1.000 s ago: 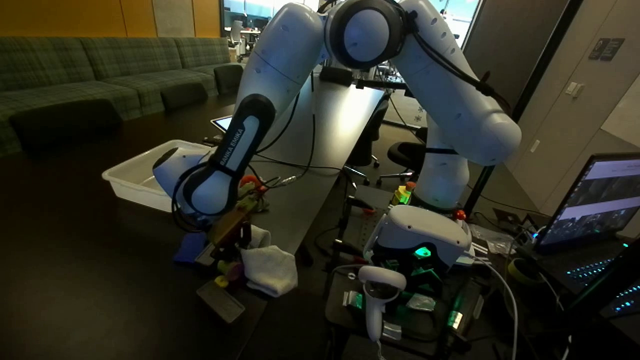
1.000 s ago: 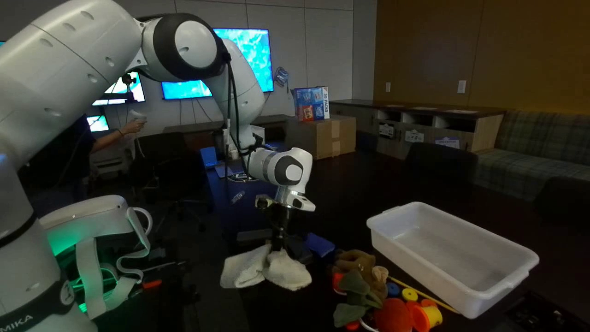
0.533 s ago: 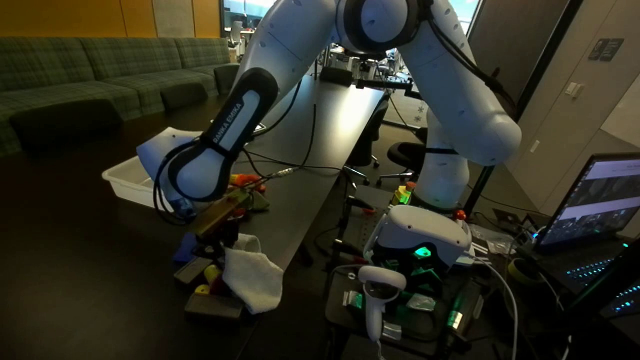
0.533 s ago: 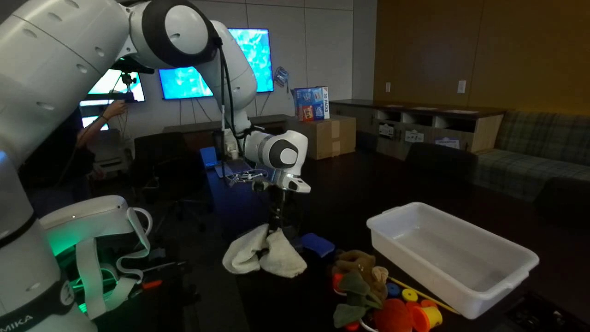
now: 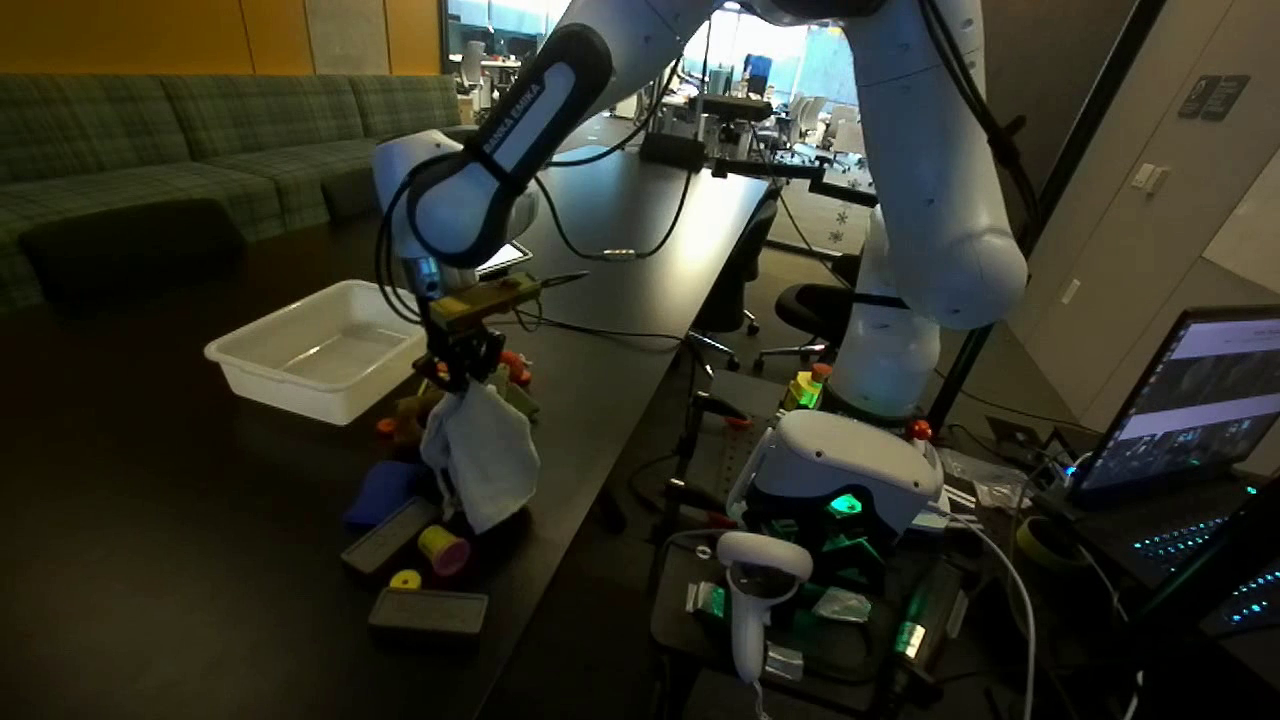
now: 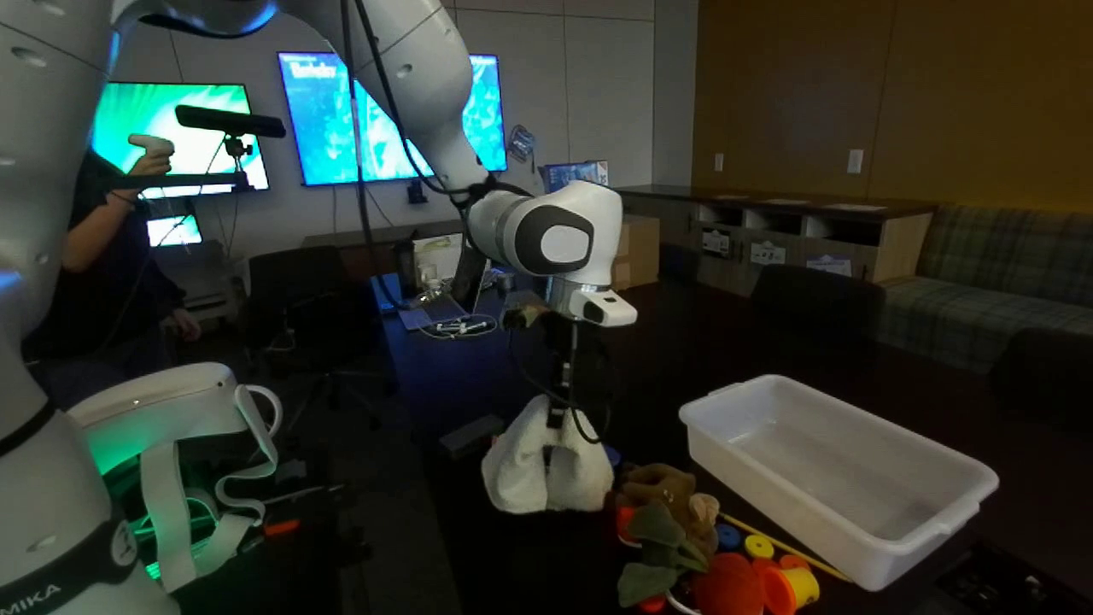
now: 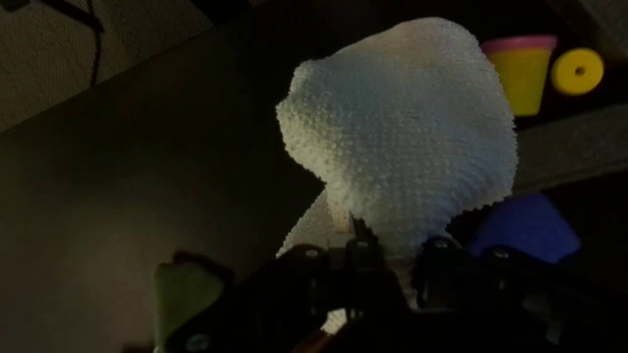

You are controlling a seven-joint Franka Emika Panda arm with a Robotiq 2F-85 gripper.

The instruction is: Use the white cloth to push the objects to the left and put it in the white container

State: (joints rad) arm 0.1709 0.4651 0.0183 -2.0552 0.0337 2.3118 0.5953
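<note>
My gripper (image 5: 462,380) is shut on the white cloth (image 5: 485,455), which hangs in folds below the fingers. In the wrist view the cloth (image 7: 407,122) spreads out beyond the dark fingertips. A yellow cup with a pink rim (image 5: 443,550), a yellow disc (image 5: 405,580), a blue block (image 5: 383,492) and two grey blocks (image 5: 428,612) lie on the table near the cloth. The white container (image 6: 841,478) stands upright, with nothing seen inside it. A pile with a brown plush toy (image 6: 662,491) and an orange plush (image 6: 727,585) lies beside the container.
The table edge (image 5: 545,590) runs close to the cloth and blocks. A yellow stick (image 6: 786,545) and an orange and yellow cup (image 6: 790,588) lie against the container's near side. Cables hang from the arm. A laptop (image 6: 440,312) stands farther along the table.
The gripper first pulled the cloth along the table, shifting the yellow cup and grey blocks. It then rose and carried the cloth toward the plush pile. The container stayed put.
</note>
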